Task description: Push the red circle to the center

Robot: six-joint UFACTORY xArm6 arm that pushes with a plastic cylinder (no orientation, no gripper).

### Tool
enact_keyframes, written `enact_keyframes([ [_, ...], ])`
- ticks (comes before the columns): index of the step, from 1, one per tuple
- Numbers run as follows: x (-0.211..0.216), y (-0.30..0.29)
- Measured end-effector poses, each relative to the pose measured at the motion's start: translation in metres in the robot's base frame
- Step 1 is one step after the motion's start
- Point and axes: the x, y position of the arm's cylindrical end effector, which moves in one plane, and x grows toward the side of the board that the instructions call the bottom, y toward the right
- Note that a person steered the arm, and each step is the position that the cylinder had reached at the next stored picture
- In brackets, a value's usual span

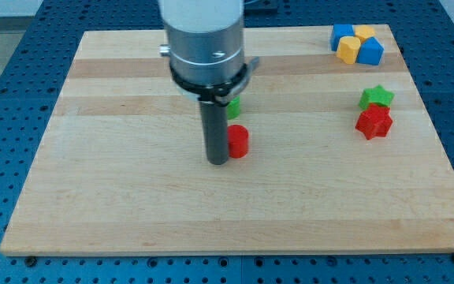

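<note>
The red circle (238,142) is a short red cylinder near the middle of the wooden board (132,205). My tip (217,162) rests on the board right against the red circle's left side, partly hiding it. A green block (232,106) sits just above the red circle, mostly hidden behind the rod and the arm's grey body (203,39); its shape cannot be made out.
A green star (377,97) touches a red star (373,122) at the view's right. At the top right, two blue blocks (342,35) (371,51) and two yellow blocks (349,50) (365,33) form a tight cluster near the board's edge.
</note>
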Motion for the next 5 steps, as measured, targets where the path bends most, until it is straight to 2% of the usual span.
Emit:
enact_keyframes([
  [5,-0.076,0.032],
])
